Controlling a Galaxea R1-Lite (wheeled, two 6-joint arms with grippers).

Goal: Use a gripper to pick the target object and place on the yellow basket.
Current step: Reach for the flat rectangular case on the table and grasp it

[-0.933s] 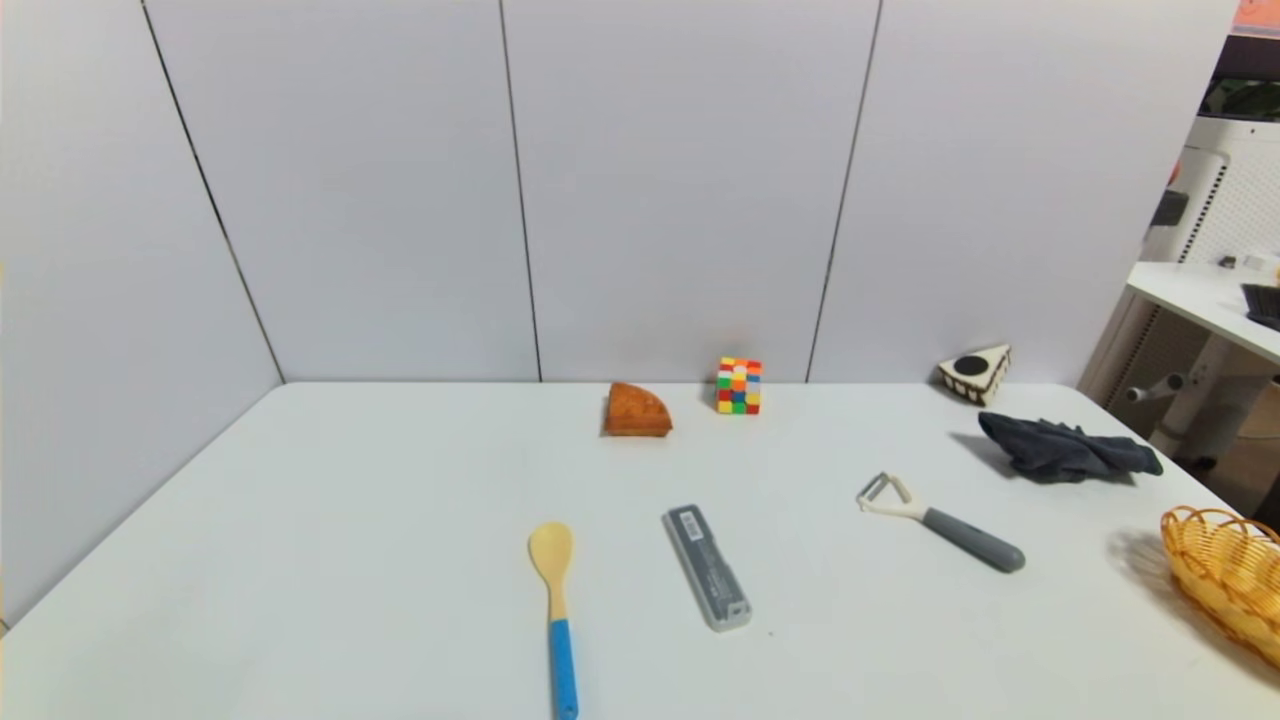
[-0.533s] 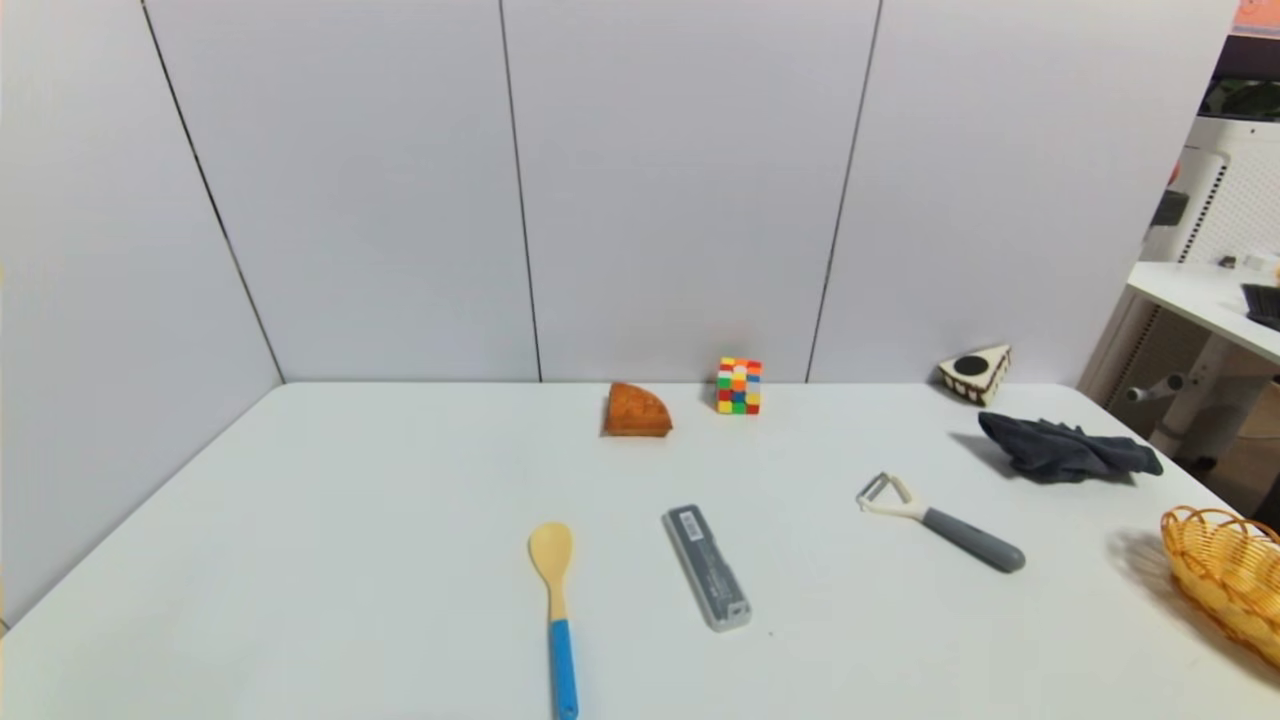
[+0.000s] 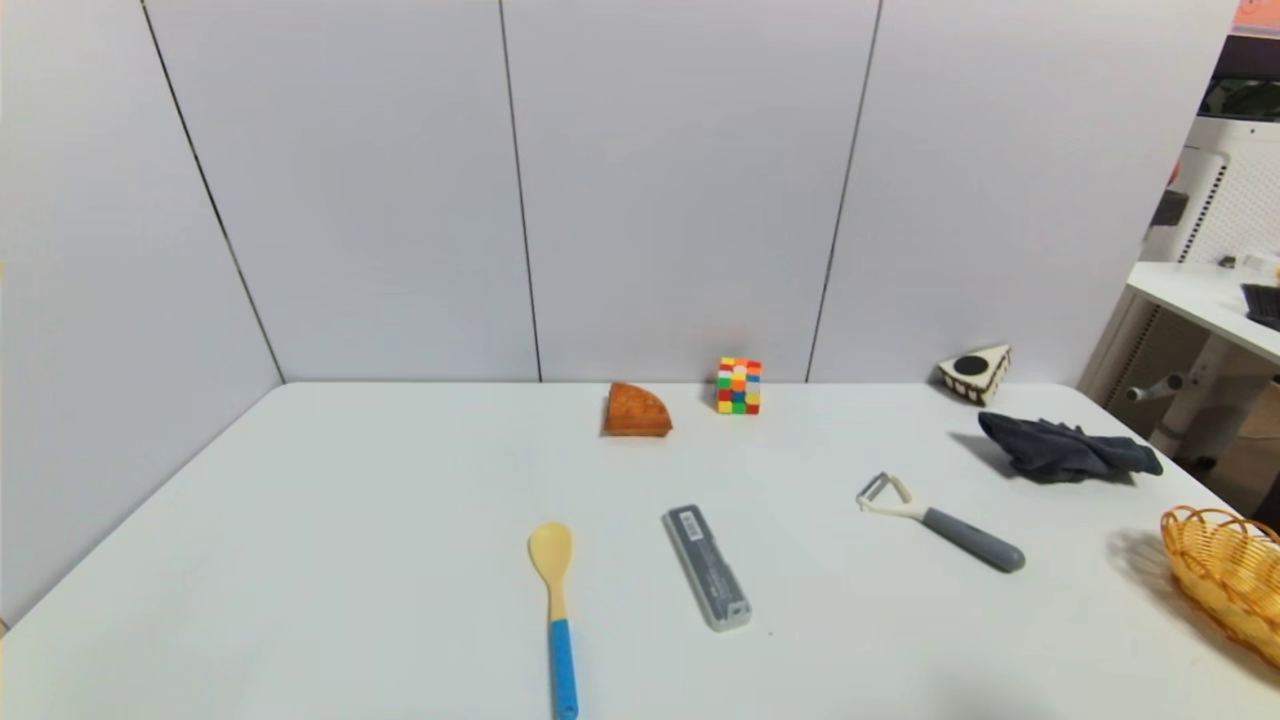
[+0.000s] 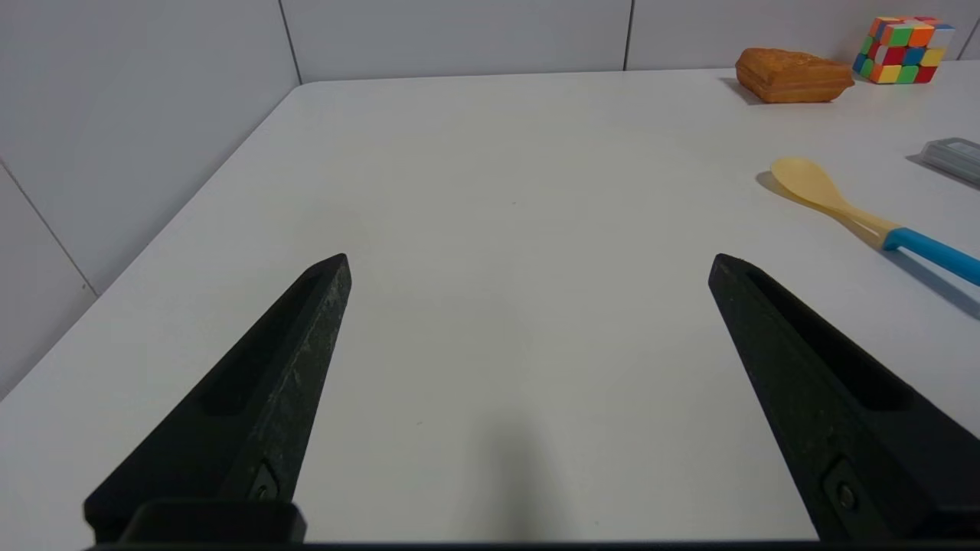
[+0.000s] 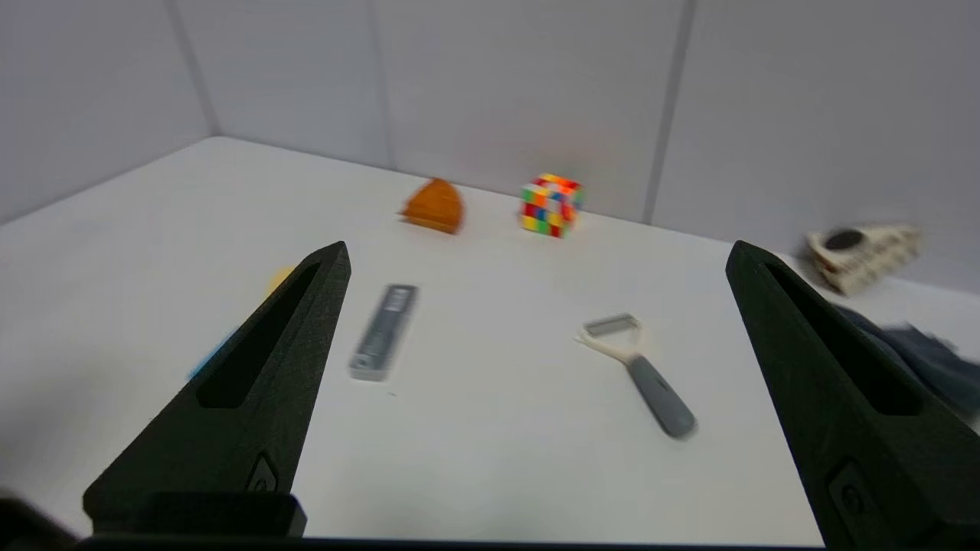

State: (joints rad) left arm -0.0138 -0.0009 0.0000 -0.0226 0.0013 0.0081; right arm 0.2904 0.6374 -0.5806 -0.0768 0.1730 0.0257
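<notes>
Lying flat on the white table, the grey case is being shown near the front middle, barcode label at its far end, untouched by either gripper. It is being flanked by a wooden spoon with a blue handle just beside it on the robot's left and a grey-handled peeler farther off on the right. The yellow wicker basket is sitting well apart at the right edge of the table, partly cut off, and nothing is being seen inside the visible part. Farther back, a brown wedge of cake, a colour cube, a dark cloth and a cream wedge-shaped box are being noted.

Neither arm is being seen from the head. The right gripper is being held with fingers spread wide above the near table, case and peeler both lying ahead of it. The left gripper is likewise being held wide apart, empty, over bare table on the left.

Progress is being judged as nil: approach, grasp, carry and release into the basket are all being left to do.
</notes>
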